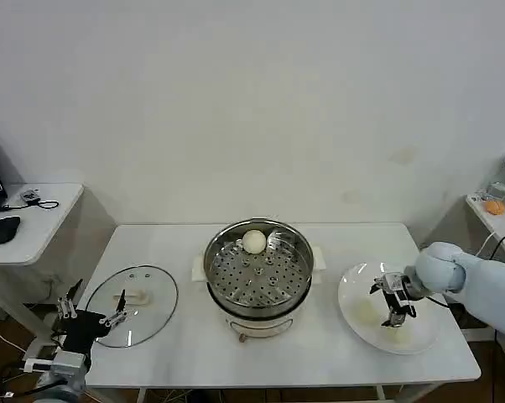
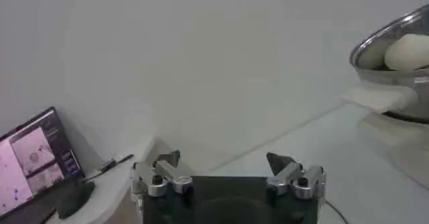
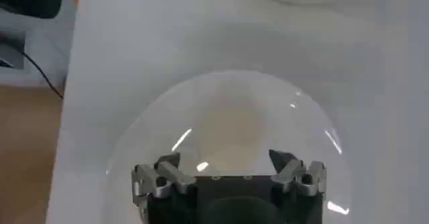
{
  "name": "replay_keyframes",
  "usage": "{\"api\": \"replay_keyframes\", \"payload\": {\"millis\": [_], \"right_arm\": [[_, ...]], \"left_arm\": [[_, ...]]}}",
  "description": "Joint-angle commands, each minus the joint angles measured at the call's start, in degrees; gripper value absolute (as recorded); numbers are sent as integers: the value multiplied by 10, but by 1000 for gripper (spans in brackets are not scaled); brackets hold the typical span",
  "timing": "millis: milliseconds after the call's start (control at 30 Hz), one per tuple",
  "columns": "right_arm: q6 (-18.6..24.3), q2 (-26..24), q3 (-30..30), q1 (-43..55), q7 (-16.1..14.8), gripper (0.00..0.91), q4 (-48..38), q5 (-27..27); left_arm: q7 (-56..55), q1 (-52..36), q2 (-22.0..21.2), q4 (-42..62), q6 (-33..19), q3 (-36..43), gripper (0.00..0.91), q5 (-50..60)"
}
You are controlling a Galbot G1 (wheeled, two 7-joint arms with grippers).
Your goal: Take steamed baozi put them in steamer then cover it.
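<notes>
The steamer (image 1: pixel 258 273) stands mid-table holding one baozi (image 1: pixel 253 242), the cover (image 1: pixel 133 305) left, the plate (image 1: pixel 353 285) right.

Pale blue-white rounded right arm (image 1: pixel 475 281), black grippers, silver screwed fingers (image 3: pixel 161 176)

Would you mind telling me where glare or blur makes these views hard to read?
Right wrist view: bright glare streaks on the white plate, and the baozi on it is soft and washed out. Left wrist view: the steamer is blurred at the edge. Head view: even light; faint reflections on the cover.
</notes>
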Motion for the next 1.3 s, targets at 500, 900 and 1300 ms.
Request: {"api": "replay_keyframes", "payload": {"millis": [500,900,1300], "right_arm": [[-23,38,-2,7,-14,443,-27,11],[-23,39,-32,227,-26,474,-10,78],[-78,176,-148,437,-9,504,84,213]], "left_arm": [[1,-7,3,9,0,0,907,-1],[1,-11,5,11,1,7,907,-1],[1,-17,9,10,1,7,907,-3]]}}
